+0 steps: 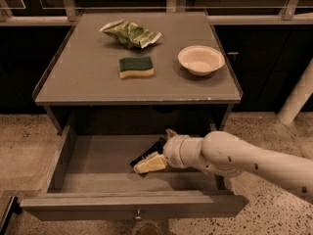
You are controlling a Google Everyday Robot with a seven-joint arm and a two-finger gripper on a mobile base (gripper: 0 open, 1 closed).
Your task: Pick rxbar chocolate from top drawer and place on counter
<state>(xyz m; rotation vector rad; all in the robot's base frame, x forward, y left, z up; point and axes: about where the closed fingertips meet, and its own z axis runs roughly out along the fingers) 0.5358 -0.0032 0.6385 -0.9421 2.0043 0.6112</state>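
Note:
The top drawer (98,160) stands pulled out under the counter (88,77). My gripper (149,162) reaches in from the right and sits low over the drawer floor, right of the middle. A narrow black bar, the rxbar chocolate (145,153), lies slanted at the gripper's tip and touches it or lies just behind it. Part of the bar is hidden by the gripper.
On the counter lie a green wrinkly snack bag (131,33), a green-and-yellow sponge (136,66) and a white bowl (201,59). The drawer's front panel has a small knob (138,213). My white arm (244,163) crosses the drawer's right side. The floor is speckled.

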